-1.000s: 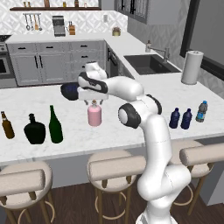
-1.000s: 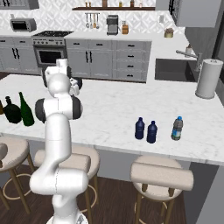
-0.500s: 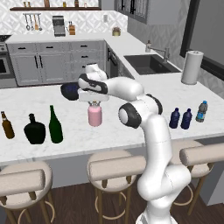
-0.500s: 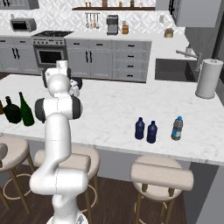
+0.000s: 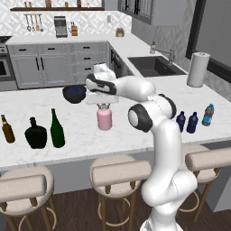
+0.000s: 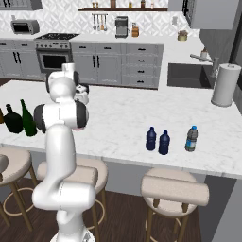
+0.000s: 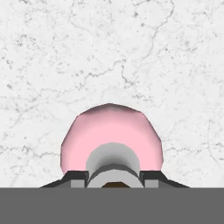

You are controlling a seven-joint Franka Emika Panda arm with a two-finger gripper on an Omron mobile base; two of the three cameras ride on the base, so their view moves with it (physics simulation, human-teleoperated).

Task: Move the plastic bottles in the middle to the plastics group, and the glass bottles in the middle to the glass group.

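The fingers are closed tight on the pale cap of the pink bottle, which is already lifted just above the middle of the white surface. To do this well, I think the arm should keep lifting it straight up. Then it can go slowly over to the brown bottle and the black bottle, without bumping the green bottle.

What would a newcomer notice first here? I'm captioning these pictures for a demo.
First the white arm bent over the marble counter, its gripper clamped on the neck of a squat pink bottle mid-counter. Then the tall slim dark green bottle at the counter's left beside a squat black bottle, and two small dark blue bottles on the right.
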